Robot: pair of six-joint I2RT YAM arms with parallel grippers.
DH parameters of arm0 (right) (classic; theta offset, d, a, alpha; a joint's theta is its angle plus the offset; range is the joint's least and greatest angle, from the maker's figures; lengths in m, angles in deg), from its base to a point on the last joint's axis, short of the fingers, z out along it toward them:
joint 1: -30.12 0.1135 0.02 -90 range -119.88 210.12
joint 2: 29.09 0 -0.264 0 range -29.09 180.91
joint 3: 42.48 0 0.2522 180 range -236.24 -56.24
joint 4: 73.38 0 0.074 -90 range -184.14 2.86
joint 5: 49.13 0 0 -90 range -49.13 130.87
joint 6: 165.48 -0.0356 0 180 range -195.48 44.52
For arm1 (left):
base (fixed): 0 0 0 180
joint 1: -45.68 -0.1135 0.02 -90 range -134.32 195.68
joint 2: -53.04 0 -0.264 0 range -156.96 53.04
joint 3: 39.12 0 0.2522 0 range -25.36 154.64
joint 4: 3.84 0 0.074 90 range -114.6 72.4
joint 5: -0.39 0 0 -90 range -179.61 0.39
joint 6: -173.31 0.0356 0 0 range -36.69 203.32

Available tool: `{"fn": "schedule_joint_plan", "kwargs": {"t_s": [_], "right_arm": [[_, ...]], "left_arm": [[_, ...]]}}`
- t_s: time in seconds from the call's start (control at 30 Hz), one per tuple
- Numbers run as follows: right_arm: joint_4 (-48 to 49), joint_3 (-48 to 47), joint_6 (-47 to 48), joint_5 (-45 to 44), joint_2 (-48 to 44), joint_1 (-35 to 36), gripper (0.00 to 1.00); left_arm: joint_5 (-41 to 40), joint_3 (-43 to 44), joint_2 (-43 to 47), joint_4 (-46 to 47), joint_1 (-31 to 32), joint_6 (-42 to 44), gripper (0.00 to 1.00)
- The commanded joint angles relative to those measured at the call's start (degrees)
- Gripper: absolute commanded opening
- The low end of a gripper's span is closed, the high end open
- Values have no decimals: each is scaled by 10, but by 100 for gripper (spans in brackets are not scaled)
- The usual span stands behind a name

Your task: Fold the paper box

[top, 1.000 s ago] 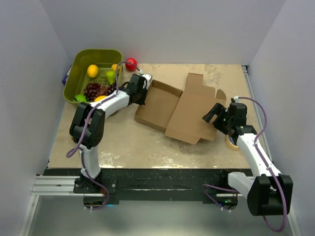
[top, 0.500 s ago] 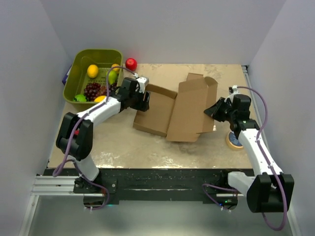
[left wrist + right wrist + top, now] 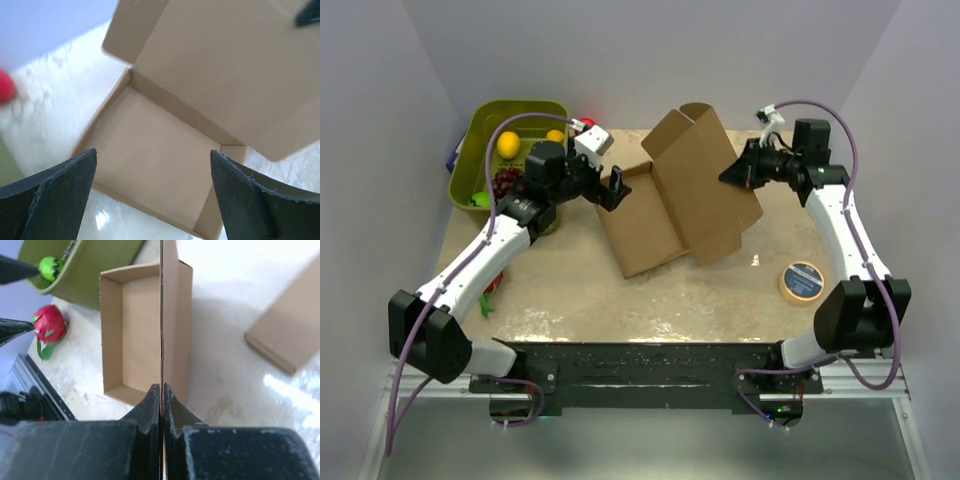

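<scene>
The paper box [image 3: 642, 222] is brown corrugated cardboard, its shallow tray lying mid-table. Its lid panel [image 3: 705, 185] stands tilted up to the right of the tray. My right gripper [image 3: 730, 175] is shut on the lid's right edge; in the right wrist view the gripper [image 3: 162, 388] pinches the thin cardboard edge, with the tray [image 3: 135, 330] beyond. My left gripper [image 3: 616, 188] is open high above the tray, touching nothing. In the left wrist view the gripper [image 3: 152, 155] spreads wide above the tray floor [image 3: 150, 150], the lid [image 3: 230, 65] rising behind.
A green basket [image 3: 518, 104] of toy fruit stands at the back left. A tape roll [image 3: 804, 281] lies at the right front. A red toy fruit [image 3: 49, 325] with green leaves sits by the left arm. Grey walls close in on three sides.
The right gripper shut on the lid's edge and raised it up and back. The left gripper let go of the tray wall, opened and drew back. The box shifted on the table.
</scene>
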Motion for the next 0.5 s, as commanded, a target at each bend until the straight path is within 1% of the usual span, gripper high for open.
{"fn": "schedule_joint_plan", "kwargs": {"t_s": [0.0, 0.03, 0.07, 0.1, 0.17, 0.27, 0.4, 0.47], "right_arm": [[-122, -97, 141, 74, 44, 20, 0], [-143, -105, 150, 78, 48, 25, 0], [-148, -113, 165, 79, 51, 32, 0], [-152, -113, 172, 80, 50, 45, 0], [-156, -106, 182, 73, 43, 59, 0], [-171, -99, 208, 74, 41, 79, 0], [-181, -100, 219, 81, 50, 90, 0], [-186, -104, 224, 80, 54, 92, 0]], "left_arm": [[87, 69, -37, 28, -16, 81, 99], [106, 94, -69, 13, -17, 84, 100], [115, 138, -85, -12, -17, 87, 100], [132, 156, -99, -23, -17, 95, 99], [134, 185, -129, -35, -17, 103, 99], [128, 185, -137, -25, -25, 129, 99], [196, 170, -138, -22, -41, 142, 99], [220, 155, -137, -15, -46, 144, 98]]}}
